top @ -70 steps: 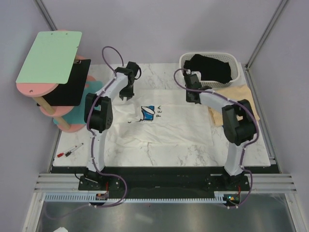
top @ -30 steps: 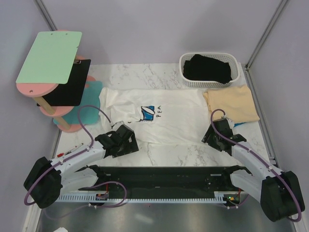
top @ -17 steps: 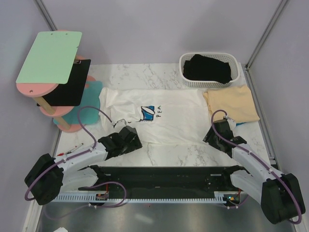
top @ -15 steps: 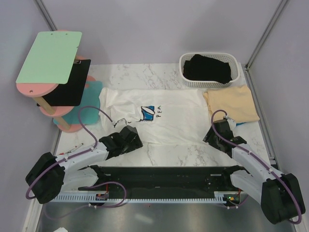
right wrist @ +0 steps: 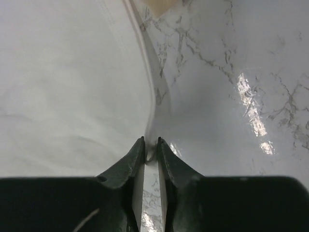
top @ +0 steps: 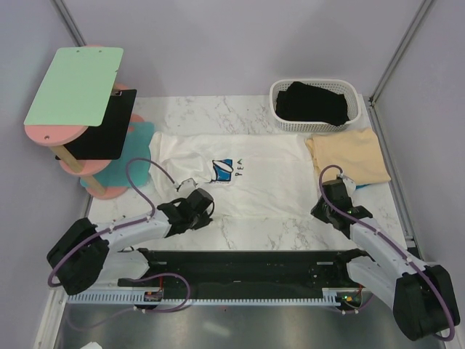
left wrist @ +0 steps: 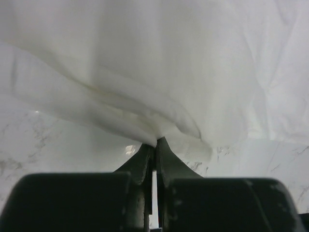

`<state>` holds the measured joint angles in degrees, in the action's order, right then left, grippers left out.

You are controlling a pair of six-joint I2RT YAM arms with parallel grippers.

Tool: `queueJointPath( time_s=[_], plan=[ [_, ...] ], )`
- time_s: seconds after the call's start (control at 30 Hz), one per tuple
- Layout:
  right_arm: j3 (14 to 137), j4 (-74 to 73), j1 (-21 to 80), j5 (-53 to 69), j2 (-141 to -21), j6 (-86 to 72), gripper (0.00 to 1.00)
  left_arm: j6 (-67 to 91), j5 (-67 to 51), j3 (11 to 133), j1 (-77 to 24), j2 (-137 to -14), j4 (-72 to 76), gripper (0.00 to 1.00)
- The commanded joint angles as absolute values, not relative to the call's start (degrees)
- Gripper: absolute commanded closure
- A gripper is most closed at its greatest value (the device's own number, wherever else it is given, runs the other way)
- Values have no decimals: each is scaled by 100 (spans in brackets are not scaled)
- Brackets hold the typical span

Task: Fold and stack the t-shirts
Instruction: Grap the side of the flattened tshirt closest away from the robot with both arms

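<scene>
The big white cotton t-shirt with a blue picture (top: 254, 182) lies flat in the middle of the white marble table (top: 254, 229). The left gripper (top: 206, 201) sits at its near left corner, closed tight on a bunch of the cloth. The right gripper (top: 320, 209) sits at the near right corner. Its fingers are nearly together around the shirt's edge. I cannot tell if they squeeze it.
</scene>
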<state>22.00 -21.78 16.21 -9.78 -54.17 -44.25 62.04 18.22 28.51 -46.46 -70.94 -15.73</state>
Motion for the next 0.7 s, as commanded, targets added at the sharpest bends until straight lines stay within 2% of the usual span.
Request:
queueJointPath(
  time_s=[0.0, 0.03, 0.1, 0.5, 0.67],
  plan=[
    [2320, -2293, 1591, -862, -5116, -4412, 85, 6460, 1916, 2733, -4720, -6111, -2899, 98],
    [2338, -2320, 1600, -835, -5028, -4395, 93, 6425, 1916, 2777, -4711, -5917, -3057, 98],
    [2390, -2460, 1600, -809, -4949, -4351, 100, 6416, 1907, 2821, -4720, -5328, -3600, 98],
    [2408, -3251, 1600, -738, -4289, -4333, 100, 6495, 1109, 2944, -4737, -3736, -5141, 98],
    [2461, -3462, 1600, -659, -3991, -4403, 100, 6557, 1283, 3541, -4737, -3182, -5982, 98]
  ],
)
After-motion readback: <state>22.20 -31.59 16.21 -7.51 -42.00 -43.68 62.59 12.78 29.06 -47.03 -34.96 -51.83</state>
